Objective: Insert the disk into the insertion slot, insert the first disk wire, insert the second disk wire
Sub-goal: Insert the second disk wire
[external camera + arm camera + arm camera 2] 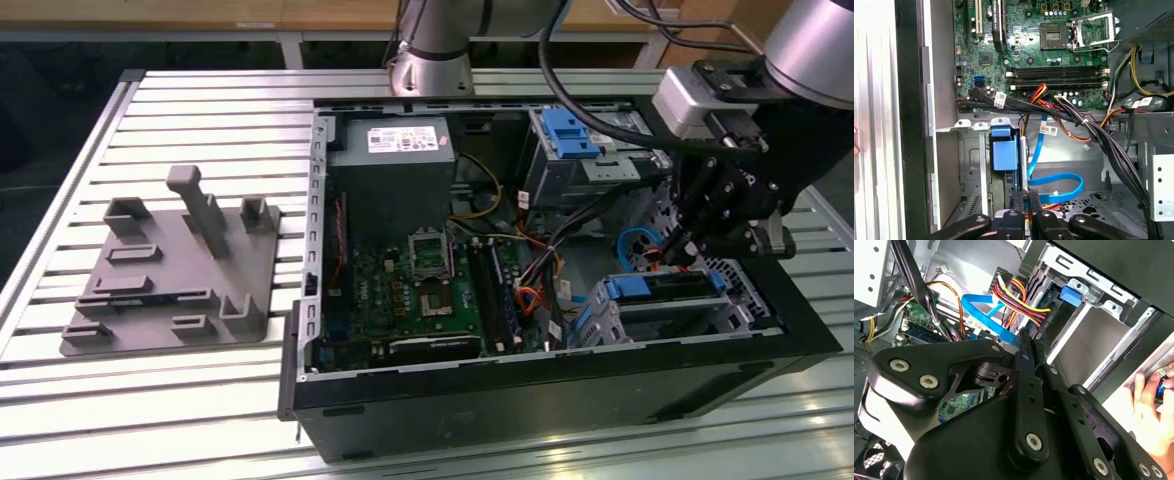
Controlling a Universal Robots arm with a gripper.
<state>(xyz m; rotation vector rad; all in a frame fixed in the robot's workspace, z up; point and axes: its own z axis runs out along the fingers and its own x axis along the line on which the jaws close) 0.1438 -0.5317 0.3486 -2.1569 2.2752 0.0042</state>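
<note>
Open computer case (534,395) on slatted table (200,400), gripper (683,252) lowered inside just above blue-framed disk (665,290) seated in insertion slot (674,318), grey fixture (167,275) on the exterior view's left.

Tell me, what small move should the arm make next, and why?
Probably ease the gripper with the red-yellow-black wire toward the disk's connector end: the disk already appears seated in the insertion slot, so the wires seem to be what remains.
</note>
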